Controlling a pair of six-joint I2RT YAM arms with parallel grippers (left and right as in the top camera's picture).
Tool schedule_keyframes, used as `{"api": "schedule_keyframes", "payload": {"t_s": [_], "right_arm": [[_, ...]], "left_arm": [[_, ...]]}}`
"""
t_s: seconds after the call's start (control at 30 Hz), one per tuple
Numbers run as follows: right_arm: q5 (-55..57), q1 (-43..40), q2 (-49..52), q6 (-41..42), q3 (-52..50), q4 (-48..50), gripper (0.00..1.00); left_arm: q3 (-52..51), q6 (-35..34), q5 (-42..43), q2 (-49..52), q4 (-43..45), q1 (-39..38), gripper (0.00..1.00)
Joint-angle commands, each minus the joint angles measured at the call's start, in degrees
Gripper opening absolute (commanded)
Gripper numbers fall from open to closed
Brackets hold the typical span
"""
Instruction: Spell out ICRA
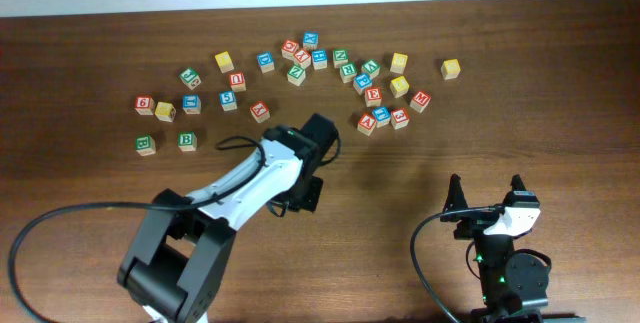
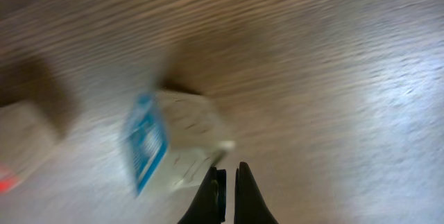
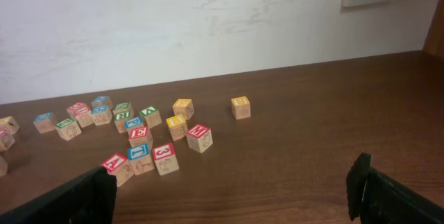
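1. my left claw (image 2: pixel 229 174) is pinched narrow. its two fingers (image 2: pixel 244 193) stand almost together with only a slit between them, and nothing sits in that slit.
2. the left wrist feed is smeared with blur. a blue-faced block (image 2: pixel 184 137) lies on the table (image 1: pixel 570 133) at 10 o'clock of the fingertips, just beside them. i cannot tell whether it touches them, and i cannot read its letter.
3. from overhead, the left claw sits near mid-table, at the 6 o'clock edge of the scatter. its arm runs back toward 7 o'clock. the claw's body hides whatever lies under it in that view.
4. my right claw (image 1: pixel 485 185) is spread wide and holds nothing. it hovers at 5 o'clock on the table, well apart from every block.
5. the letter blocks (image 1: pixel 265 61) lie loose in a band across the 12 o'clock half of the table, scattered at odd angles rather than in a row.
6. on the right wrist feed, a red block (image 3: pixel 116 167) whose top looks like an a sits at the 6 o'clock edge of the nearer cluster. an m block (image 3: pixel 199 138) sits at 2 o'clock of it.
7. a yellow block (image 3: pixel 241 107) stands alone at the 3 o'clock end of the scatter.
8. i cannot pick out the i, c or r blocks on any feed.
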Motion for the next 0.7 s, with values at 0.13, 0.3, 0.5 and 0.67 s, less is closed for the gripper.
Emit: {"api": "schedule_keyframes", "payload": {"t_s": [0.13, 0.3, 0.5, 0.67], "right_arm": [[0.52, -0.48, -0.44, -0.42, -0.28, -0.44, 0.99], [0.52, -0.48, -0.44, -0.42, -0.28, -0.46, 0.98], [0.52, -0.48, -0.44, -0.42, -0.28, -0.44, 0.98], [0.52, -0.48, -0.44, -0.42, -0.28, -0.46, 0.98]], "left_arm": [[-3.41, 0.04, 5.49, 0.7, 1.33, -4.37, 0.0], [-1.11, 0.07, 5.97, 0.37, 0.98, -5.77, 0.0], [2.78, 0.07, -3.15, -0.04, -2.67, -3.45, 0.0], [2.91, 0.31, -4.31, -0.02, -2.54, 0.13, 0.0]]}}
